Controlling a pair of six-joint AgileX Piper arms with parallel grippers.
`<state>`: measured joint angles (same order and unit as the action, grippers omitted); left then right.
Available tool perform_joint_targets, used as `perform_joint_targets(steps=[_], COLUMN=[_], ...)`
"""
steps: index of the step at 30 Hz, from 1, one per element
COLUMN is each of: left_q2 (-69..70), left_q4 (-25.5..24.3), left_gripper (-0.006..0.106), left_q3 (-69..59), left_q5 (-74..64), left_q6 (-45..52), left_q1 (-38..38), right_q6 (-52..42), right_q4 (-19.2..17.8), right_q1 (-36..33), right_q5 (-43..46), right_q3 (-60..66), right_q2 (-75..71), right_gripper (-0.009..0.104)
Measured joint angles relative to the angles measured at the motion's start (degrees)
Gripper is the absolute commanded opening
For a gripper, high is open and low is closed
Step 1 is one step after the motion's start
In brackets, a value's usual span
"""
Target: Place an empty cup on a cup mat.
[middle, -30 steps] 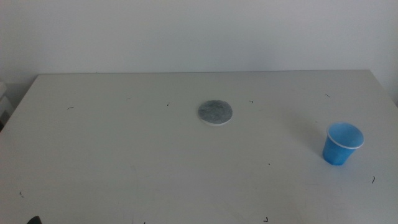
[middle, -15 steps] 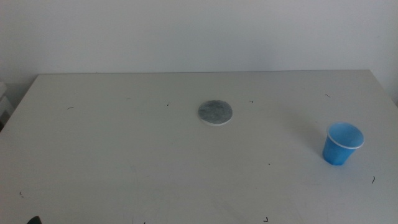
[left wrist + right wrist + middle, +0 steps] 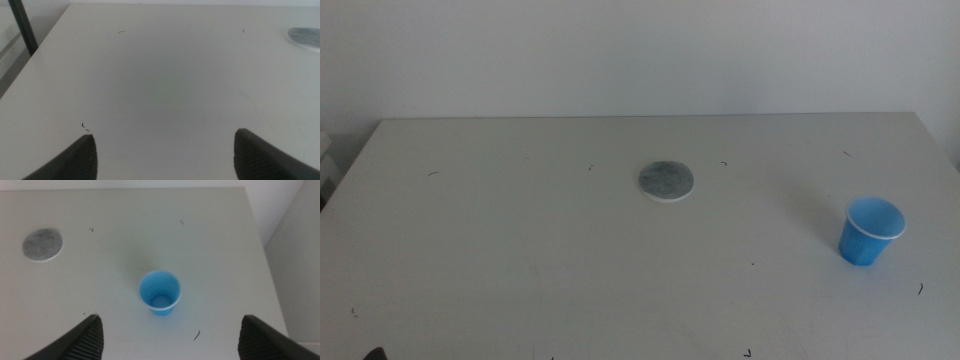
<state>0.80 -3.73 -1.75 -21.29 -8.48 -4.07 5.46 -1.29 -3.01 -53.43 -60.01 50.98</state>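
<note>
The blue cup (image 3: 869, 231) stands upright and empty on the white table near its right side; it also shows in the right wrist view (image 3: 159, 293). The grey mottled cup mat (image 3: 666, 180) lies flat at the table's middle, far left of the cup, and shows in the right wrist view (image 3: 43, 245) and at the edge of the left wrist view (image 3: 306, 36). My right gripper (image 3: 167, 337) is open, above and short of the cup, holding nothing. My left gripper (image 3: 165, 155) is open over bare table at the left, a dark bit showing at the bottom edge of the middle view (image 3: 372, 354).
The white table (image 3: 520, 230) has small dark specks. Its right edge (image 3: 262, 255) drops off just beyond the cup. A dark post (image 3: 22, 27) stands past the table's left edge.
</note>
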Motion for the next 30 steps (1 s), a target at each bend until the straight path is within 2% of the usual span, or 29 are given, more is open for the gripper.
perform_joint_targets(steps=[3,7,21,30], left_q2=[0.0,0.0,0.0,0.0], left_q4=[0.0,0.0,0.0,0.0], left_gripper=[0.105,0.105,0.105,0.105], left_q3=[0.0,0.0,0.0,0.0], left_q5=[0.0,0.0,0.0,0.0], left_q6=[0.0,0.0,0.0,0.0], left_q1=[0.0,0.0,0.0,0.0], right_q6=[0.0,0.0,1.5,1.5], right_q4=[3.2,4.3,2.1,2.0], right_q1=[-0.1,-0.1,2.0,4.1], right_q5=[-5.5,-8.6,-10.2,-4.9], right_q3=[-6.3,-10.9,-13.7,-13.7], right_q2=[6.1,12.5,30.5,41.1], right_gripper=[0.087,0.087,0.087,0.082])
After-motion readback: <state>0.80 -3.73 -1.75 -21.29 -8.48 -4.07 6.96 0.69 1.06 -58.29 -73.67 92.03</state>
